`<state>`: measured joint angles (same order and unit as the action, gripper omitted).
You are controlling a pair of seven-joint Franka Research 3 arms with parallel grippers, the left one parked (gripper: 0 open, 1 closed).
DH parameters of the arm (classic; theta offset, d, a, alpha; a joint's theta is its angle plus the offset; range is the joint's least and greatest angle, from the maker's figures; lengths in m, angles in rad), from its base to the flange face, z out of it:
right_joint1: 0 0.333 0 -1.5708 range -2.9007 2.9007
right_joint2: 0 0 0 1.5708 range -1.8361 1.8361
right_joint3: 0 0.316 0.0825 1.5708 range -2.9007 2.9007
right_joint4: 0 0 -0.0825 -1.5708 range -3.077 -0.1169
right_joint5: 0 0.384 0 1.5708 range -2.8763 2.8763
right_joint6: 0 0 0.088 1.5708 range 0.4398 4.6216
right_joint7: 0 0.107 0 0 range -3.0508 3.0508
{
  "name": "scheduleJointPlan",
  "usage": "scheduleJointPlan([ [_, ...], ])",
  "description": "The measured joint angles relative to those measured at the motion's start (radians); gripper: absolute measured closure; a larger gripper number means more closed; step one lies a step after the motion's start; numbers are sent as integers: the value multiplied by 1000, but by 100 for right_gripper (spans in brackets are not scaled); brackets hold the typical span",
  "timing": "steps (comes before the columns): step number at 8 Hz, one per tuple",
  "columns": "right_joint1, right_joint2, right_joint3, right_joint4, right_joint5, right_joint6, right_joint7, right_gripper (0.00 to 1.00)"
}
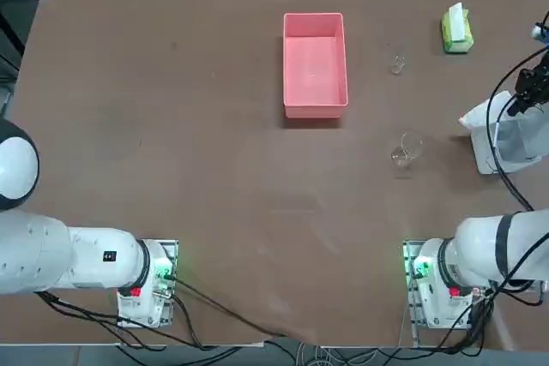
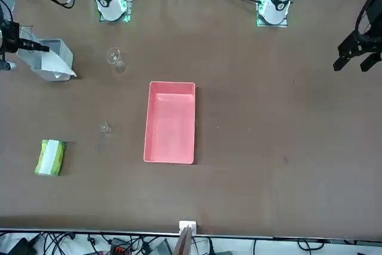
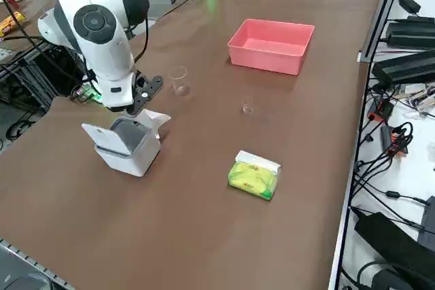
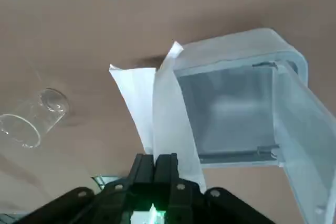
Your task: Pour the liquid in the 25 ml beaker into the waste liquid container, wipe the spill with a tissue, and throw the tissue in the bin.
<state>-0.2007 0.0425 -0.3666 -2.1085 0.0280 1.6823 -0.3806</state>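
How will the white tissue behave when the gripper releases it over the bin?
The tissue hangs folded and limp from the shut right gripper, so it is probably floppy and very light. It may drift or catch on the rim of the bin.

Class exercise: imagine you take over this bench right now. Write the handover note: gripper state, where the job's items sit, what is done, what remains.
Right gripper: shut on the tissue, holding it beside the bin, whose lid is open.
25 ml beaker: upright on the table, between the waste liquid container and the tissue pack. A larger beaker stands nearer the robot.
Done, as it looks: a tissue is in hand at the bin. Whether the pouring and wiping happened cannot be told.
Left: drop the tissue in the bin.
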Motion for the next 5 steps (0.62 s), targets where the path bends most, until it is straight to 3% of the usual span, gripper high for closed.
scheduleJointPlan([
  [5, -80, -10, 0, 2, -9, -24, -48, 98],
])
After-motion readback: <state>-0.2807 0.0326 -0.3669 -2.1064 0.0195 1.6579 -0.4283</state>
